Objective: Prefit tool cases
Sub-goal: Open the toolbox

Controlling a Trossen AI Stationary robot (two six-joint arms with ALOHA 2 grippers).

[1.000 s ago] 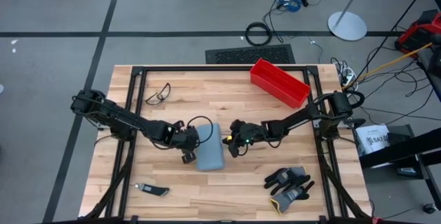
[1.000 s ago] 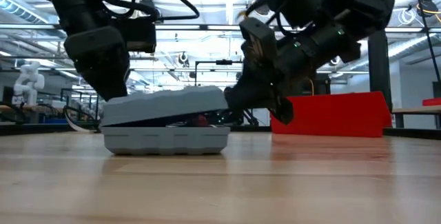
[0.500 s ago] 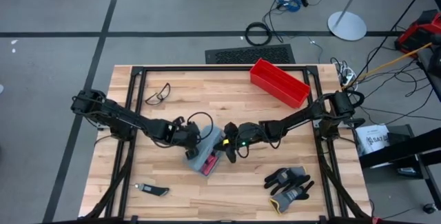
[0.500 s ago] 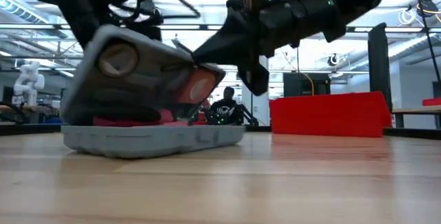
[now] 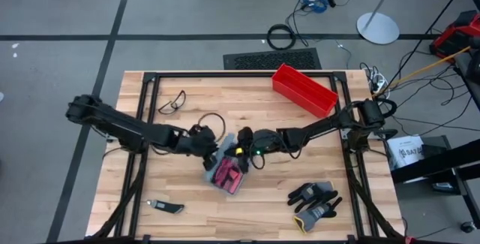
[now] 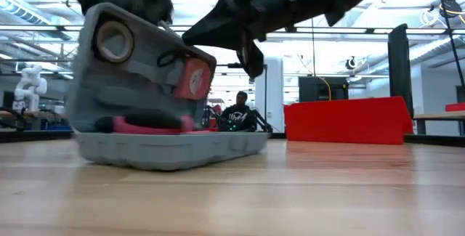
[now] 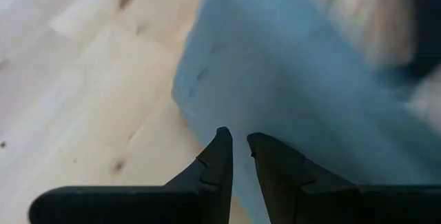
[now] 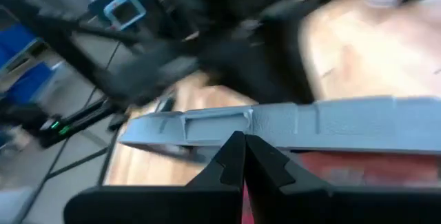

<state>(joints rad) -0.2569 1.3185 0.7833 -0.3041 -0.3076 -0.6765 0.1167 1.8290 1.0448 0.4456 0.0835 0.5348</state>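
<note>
We judge the opening step is in hand: the tool case (image 5: pixel 227 170) sits mid-desk (image 5: pixel 255 206), lid raised steeply over red contents. Our right gripper (image 5: pixel 241 140), fingers pressed together, sits at the lid's edge; our left gripper (image 5: pixel 211 151), fingers slightly apart, is against the lid's back. Next, swing the lid fully open.

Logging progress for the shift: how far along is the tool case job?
Done: the tool case is open, lid raised, red tools seated inside. In hand: the left hand braces the lid's back; the shut right hand is at its raised edge. Left: swinging the lid fully open.
</note>
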